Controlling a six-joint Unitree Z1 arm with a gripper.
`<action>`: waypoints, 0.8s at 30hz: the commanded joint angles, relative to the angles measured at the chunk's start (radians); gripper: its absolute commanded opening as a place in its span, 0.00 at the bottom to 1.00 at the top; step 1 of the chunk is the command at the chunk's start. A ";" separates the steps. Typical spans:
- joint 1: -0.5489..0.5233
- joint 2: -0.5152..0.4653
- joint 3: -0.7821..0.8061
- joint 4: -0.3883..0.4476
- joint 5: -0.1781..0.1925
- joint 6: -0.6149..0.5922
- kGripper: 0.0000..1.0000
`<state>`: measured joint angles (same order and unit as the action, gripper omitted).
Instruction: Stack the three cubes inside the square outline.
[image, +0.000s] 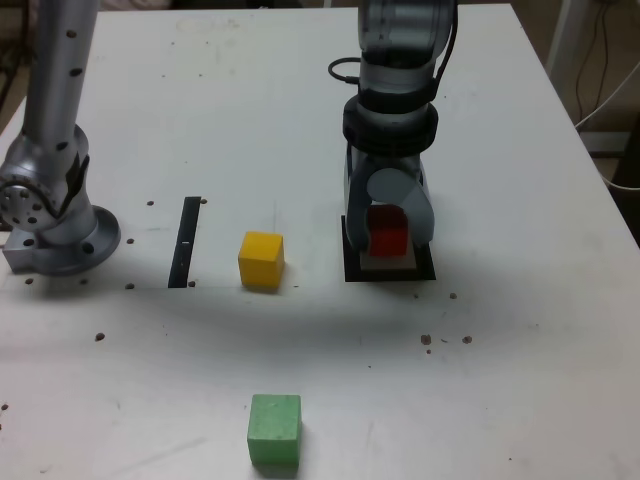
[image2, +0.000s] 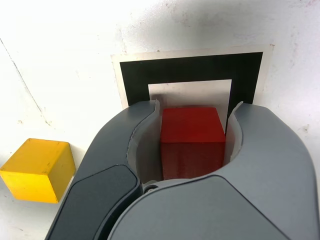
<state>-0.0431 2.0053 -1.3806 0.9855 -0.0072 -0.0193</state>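
Observation:
The red cube (image: 388, 232) (image2: 191, 135) sits between my gripper's (image: 390, 250) (image2: 196, 107) fingers, which press close on both its sides. It is over the white centre of the square outline (image: 355, 272) (image2: 190, 70); whether it rests on the table or hangs just above it I cannot tell. The yellow cube (image: 261, 259) (image2: 37, 169) stands on the table at the exterior view's left of the outline. The green cube (image: 274, 429) lies alone near the front edge.
A narrow black strip (image: 185, 242) lies flat to the exterior view's left of the yellow cube. The arm's metal base (image: 55, 220) stands at the far left. The white table carries small dark specks.

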 joint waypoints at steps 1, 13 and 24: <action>0.000 0.001 0.007 -0.001 0.000 -0.002 0.57; 0.000 -0.006 0.009 -0.003 0.013 -0.002 0.83; 0.000 -0.061 0.020 0.009 0.036 -0.003 0.99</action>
<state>-0.0432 1.9607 -1.3627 0.9900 0.0233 -0.0197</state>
